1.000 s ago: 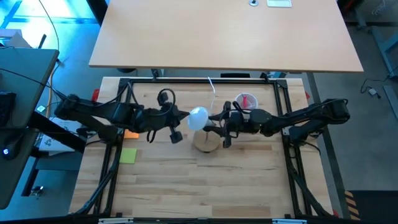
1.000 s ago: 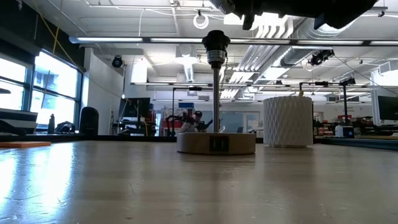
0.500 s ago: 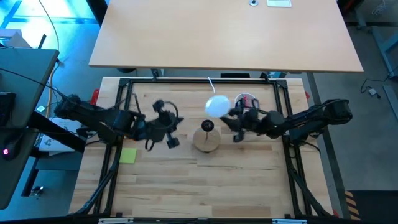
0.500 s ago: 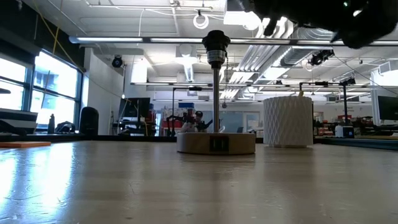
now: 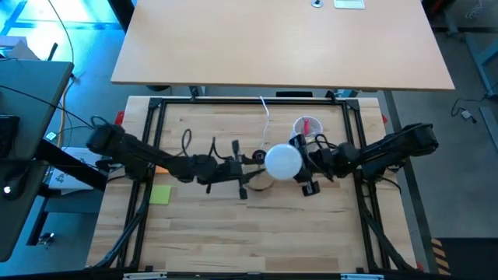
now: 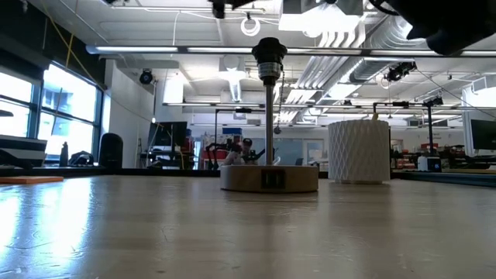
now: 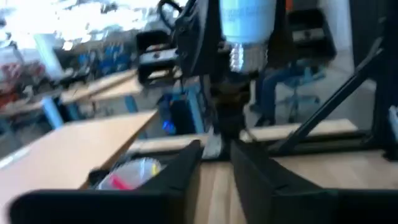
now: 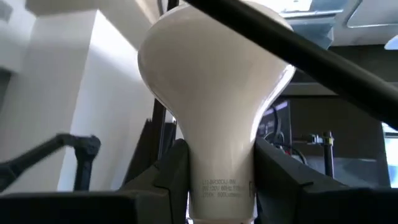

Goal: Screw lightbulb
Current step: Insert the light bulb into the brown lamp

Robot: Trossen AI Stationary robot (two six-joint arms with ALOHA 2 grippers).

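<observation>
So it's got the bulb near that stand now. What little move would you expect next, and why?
Probably a shift of the lightbulb to over the socket, before a slow, straight lowering until its threads meet the socket. The right gripper grips the bulb by its neck, but the screw base is still well above the socket and off to one side. The left gripper sits beside the lamp stem, jaws parted.

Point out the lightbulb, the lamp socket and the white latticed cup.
lightbulb [image 5: 283, 159]: high view, top of the globe.
lamp socket [image 6: 269, 51]: low view, black cap on the stem.
white latticed cup [image 6: 358, 151]: low view, side wall.
</observation>
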